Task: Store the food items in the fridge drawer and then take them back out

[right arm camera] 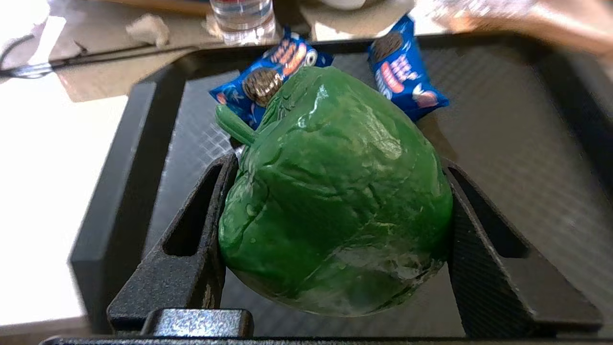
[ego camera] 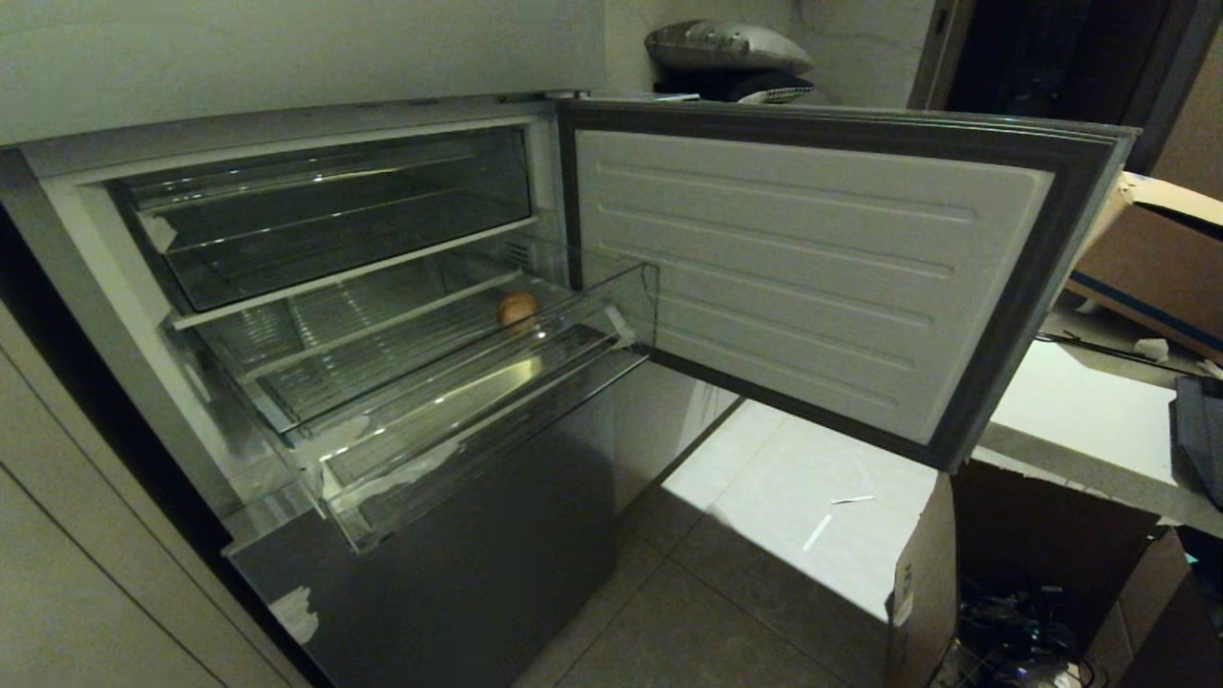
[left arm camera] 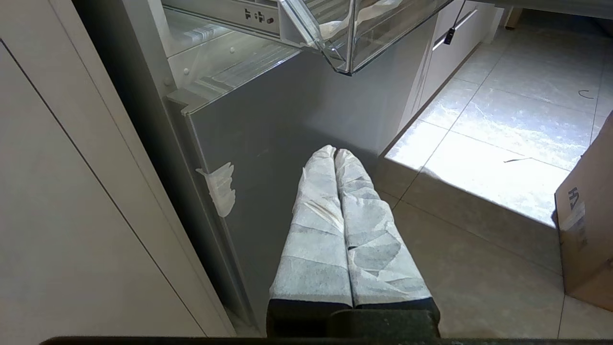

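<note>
The head view looks forward and down from above into the open fridge, taking in its pulled-out drawer, the open door to the right and the tiled floor below. The left wrist view sits low and near the fridge's grey lower front panel, facing along the left gripper toward the floor, with the drawer's corner overhead. These 2 views share the drawer, the panel and the floor. The right wrist view looks down, very close, over the right gripper onto a black tray, sharing the tray's edge and the white counter top with the head view.
</note>
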You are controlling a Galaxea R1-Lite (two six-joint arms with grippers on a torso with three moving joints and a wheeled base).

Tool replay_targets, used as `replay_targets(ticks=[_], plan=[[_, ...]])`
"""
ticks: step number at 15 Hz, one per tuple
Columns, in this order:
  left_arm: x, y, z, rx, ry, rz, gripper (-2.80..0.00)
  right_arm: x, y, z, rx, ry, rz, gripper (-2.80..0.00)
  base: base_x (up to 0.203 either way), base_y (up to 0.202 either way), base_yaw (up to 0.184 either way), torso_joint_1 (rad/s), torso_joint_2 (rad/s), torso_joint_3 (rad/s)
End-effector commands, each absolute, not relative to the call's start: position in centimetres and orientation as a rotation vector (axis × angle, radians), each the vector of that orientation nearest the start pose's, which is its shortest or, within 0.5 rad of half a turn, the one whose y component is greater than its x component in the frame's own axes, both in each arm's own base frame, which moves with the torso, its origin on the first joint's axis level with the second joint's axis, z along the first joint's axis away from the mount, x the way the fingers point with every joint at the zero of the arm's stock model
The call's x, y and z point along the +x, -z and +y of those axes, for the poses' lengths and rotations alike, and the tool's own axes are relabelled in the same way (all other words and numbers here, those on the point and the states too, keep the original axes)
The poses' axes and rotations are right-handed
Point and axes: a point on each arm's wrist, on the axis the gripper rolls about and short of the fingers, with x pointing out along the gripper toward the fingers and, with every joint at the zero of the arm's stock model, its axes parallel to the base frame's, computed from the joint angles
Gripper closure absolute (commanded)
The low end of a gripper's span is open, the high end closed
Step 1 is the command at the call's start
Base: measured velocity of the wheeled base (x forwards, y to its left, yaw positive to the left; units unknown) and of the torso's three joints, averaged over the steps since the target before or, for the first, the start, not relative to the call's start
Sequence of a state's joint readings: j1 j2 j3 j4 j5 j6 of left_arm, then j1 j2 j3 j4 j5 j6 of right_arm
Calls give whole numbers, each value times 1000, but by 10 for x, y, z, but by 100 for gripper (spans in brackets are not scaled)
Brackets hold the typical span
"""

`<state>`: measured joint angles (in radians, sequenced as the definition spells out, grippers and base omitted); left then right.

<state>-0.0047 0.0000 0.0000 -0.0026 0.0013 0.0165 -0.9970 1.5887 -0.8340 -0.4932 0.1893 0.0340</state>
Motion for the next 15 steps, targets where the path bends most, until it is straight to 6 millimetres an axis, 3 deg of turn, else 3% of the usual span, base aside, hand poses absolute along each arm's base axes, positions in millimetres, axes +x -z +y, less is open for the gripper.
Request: replay_targets(ticks=[1, 4, 5, 10, 15], plan=[[-23, -76, 0, 17, 3, -2, 0, 163, -190, -250, 224, 796, 257, 0, 0, 0, 0, 0, 0, 0], [-23, -76, 0, 17, 3, -2, 0, 171, -180, -263, 245, 796, 277, 0, 0, 0, 0, 0, 0, 0], [-23, -76, 0, 17, 3, -2, 0, 173, -178, -267, 249, 796, 281, -280, 0, 0, 0, 0, 0, 0], [-23, -76, 0, 17, 3, -2, 0, 174, -174, -285, 256, 824, 280, -280, 0, 0, 0, 0, 0, 0], [-23, -76, 0, 17, 3, -2, 0, 167, -180, -283, 245, 837, 266, -280, 0, 0, 0, 0, 0, 0]])
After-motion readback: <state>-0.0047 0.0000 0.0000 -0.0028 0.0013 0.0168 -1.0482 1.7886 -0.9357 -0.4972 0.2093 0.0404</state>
